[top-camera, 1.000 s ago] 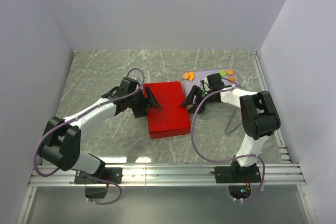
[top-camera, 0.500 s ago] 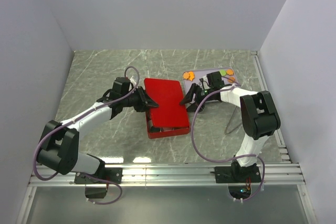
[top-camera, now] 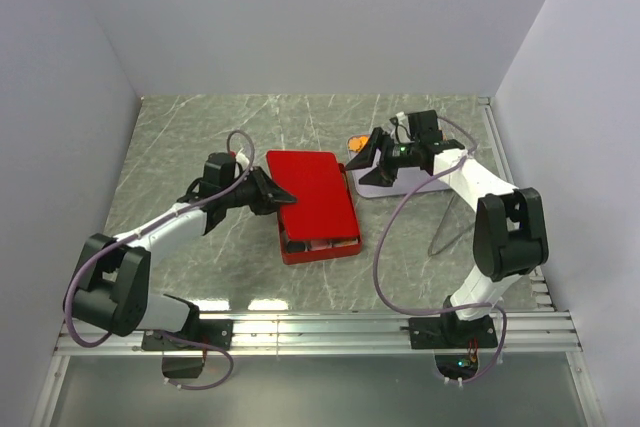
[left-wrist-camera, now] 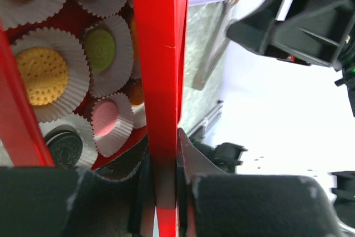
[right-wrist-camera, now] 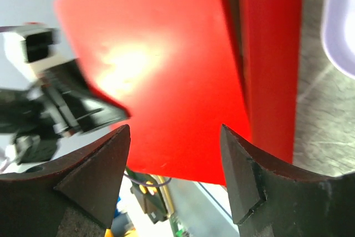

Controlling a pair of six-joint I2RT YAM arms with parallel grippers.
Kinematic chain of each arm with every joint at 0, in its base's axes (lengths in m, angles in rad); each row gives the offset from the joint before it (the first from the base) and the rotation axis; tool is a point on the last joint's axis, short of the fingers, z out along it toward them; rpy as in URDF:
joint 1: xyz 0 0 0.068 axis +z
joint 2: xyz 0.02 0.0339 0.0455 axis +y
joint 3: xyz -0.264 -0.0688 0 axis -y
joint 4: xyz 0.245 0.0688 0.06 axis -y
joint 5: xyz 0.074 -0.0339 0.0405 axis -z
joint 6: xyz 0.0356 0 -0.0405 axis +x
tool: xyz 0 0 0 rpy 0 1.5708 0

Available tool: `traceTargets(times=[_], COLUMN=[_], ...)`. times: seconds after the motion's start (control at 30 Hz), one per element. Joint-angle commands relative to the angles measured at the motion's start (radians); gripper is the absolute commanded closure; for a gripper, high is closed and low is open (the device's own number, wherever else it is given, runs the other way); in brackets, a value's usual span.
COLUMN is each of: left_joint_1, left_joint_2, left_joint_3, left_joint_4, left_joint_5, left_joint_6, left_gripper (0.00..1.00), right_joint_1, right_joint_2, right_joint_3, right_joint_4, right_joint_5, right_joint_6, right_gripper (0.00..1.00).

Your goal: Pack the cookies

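Cookies (left-wrist-camera: pixel 41 73) were round, no long axis; lay flat, faces up, in paper cups (left-wrist-camera: pixel 80 76) inside red box (top-camera: pixel 322 252). Left gripper (top-camera: pixel 268 190) clamped on left edge of red lid (top-camera: pixel 312 187), tilted above box. Right gripper (top-camera: pixel 362 152) gaped wide, empty, near lid's right edge.

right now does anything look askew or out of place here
The red lid sits askew: the left gripper is shut on its edge and holds it tilted above the red box, so the near end gapes and cookies in paper cups show. The right gripper is open at the lid's other side.
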Motion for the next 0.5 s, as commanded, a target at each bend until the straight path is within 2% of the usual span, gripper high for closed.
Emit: traceTargets(times=[0.0,0.2,0.37,0.47], left_joint_1=[0.028,0.045,0.045,0.043], left_joint_2=[-0.044,-0.044,-0.044,-0.058], left_joint_3=[-0.056,-0.081,-0.113,-0.12], left_joint_4=[0.209,0.33,0.518,0.529], left_joint_5=[0.08,0.139,0.205,0.208], left_joint_6=[-0.121,-0.192,-0.275,-0.277], left_gripper=[1.0,1.0,0.99,0.99], right_joint_1=[-0.008,-0.008,-0.008,-0.008], right_joint_2=[-0.049,-0.047,-0.043,-0.037], right_joint_3=[0.053,0.045,0.033,0.036], right_joint_4=[-0.047,-0.043,-0.03,-0.027], right_joint_5=[-0.022,-0.032,-0.035,-0.035], right_joint_6=[-0.026,-0.026,-0.025,-0.025], right_gripper=[0.27,0.26,0.26,0.26])
